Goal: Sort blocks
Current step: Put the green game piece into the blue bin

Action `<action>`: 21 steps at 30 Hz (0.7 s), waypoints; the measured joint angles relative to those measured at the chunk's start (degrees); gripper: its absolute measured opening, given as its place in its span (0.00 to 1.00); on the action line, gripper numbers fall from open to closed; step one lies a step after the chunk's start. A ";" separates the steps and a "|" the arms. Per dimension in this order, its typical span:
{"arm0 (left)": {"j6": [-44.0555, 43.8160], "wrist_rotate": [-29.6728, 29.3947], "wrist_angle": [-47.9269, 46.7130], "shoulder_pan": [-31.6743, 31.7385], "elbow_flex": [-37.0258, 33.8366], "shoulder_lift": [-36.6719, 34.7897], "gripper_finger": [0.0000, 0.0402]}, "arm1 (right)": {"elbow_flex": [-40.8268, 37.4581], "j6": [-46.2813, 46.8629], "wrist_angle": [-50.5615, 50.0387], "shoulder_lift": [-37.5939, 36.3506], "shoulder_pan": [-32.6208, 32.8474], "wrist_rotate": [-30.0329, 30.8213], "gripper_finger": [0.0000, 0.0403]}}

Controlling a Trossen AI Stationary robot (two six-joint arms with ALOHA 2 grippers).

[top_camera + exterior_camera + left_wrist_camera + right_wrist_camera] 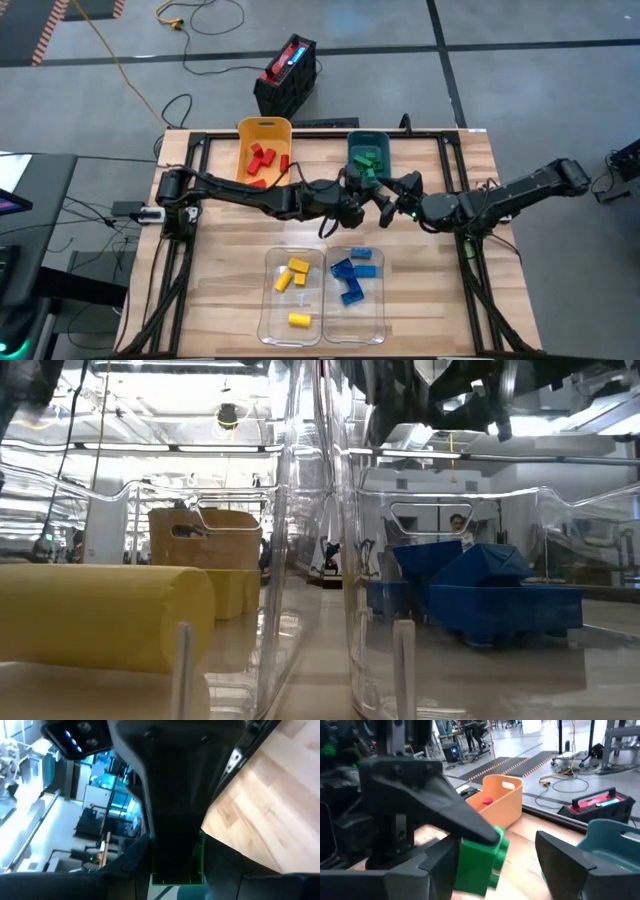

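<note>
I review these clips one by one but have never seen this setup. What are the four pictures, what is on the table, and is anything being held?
Two dark robot arms work at a wooden table. One picture looks straight down, one sits at table height among the clear bins, and one rides on each wrist.

At the back stand a yellow bin with red blocks and a teal bin with green blocks. In front, one clear bin holds yellow blocks and another blue blocks.

The claws meet mid-table. The left claw grips a green block, seen from both wrists. The right claw stands open close to that block, its fingers not closed on it.
</note>
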 joint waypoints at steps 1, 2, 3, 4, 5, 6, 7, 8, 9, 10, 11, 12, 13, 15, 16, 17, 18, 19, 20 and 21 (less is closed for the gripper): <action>0.02 0.35 0.21 -0.05 0.00 0.02 0.35 | 0.02 -0.24 0.26 0.00 -0.15 -0.14 0.66; 0.29 0.49 0.35 -0.10 0.00 0.02 0.35 | 0.04 -0.35 0.21 0.00 -0.34 -0.32 0.64; 0.65 0.47 0.35 -0.11 0.00 0.02 0.35 | 0.04 -0.35 0.23 0.00 -0.70 -0.96 0.62; 0.98 0.30 0.35 -0.10 0.00 0.01 0.35 | 0.06 -0.35 0.27 0.00 -0.99 -1.58 0.59; 1.07 0.30 0.42 -0.08 0.00 0.05 0.35 | 0.06 -0.36 0.25 0.00 -1.21 -2.16 0.55; 1.07 0.36 0.56 -0.08 0.00 0.09 0.35 | 0.06 -0.35 0.25 0.00 -1.47 -2.75 0.51; 1.07 0.35 0.59 -0.10 0.00 0.09 0.35 | 0.06 -0.35 0.26 0.00 -1.71 -3.57 0.47; 1.09 0.47 0.57 -0.10 -0.02 0.09 0.35 | 0.09 -0.36 0.27 0.00 -1.98 -4.14 0.43; 1.08 0.56 0.59 -0.10 -0.02 0.09 0.35 | 0.10 -0.33 0.32 0.00 -2.16 -4.33 0.38; 0.93 0.77 0.59 -0.03 -0.02 0.09 0.35 | 0.13 -0.33 0.36 0.00 -2.21 -4.39 0.34; 0.75 1.04 0.58 0.06 -0.02 0.09 0.35 | 0.13 -0.50 0.38 0.00 -2.21 -4.39 0.29; 0.61 1.37 0.54 0.16 -0.02 0.09 0.36 | 0.13 -0.59 0.38 0.00 -2.21 -4.35 0.26; 0.69 1.92 0.24 0.21 -0.02 0.09 0.37 | 0.13 -0.59 0.38 -0.02 -2.21 -4.37 0.23; 1.52 3.01 -0.74 0.23 -0.02 0.07 0.40 | 0.12 -1.11 0.18 -0.02 -2.21 -4.70 0.19; 1.74 3.65 -1.15 0.23 -0.02 0.06 0.43 | 0.10 -1.62 -0.22 0.01 -2.21 -5.05 0.19; 1.76 4.06 -1.27 0.21 -0.02 0.05 0.46 | 0.05 -1.75 -0.36 0.06 -2.21 -5.14 0.19; 1.39 4.02 -1.40 0.10 -0.02 0.07 0.50 | 0.04 -1.79 -0.41 0.07 -2.23 -5.29 0.19; 1.13 4.24 -1.46 0.10 -0.02 0.06 0.54 | 0.04 -1.81 -0.31 0.07 -2.23 -5.28 0.19; 1.01 4.34 -1.49 0.10 -0.02 0.06 0.58 | 0.04 -1.82 -0.12 0.04 -2.23 -5.24 0.19; 0.87 3.75 -1.49 0.05 -0.02 0.04 0.61 | 0.04 -2.03 -0.04 0.02 -2.27 -5.15 0.20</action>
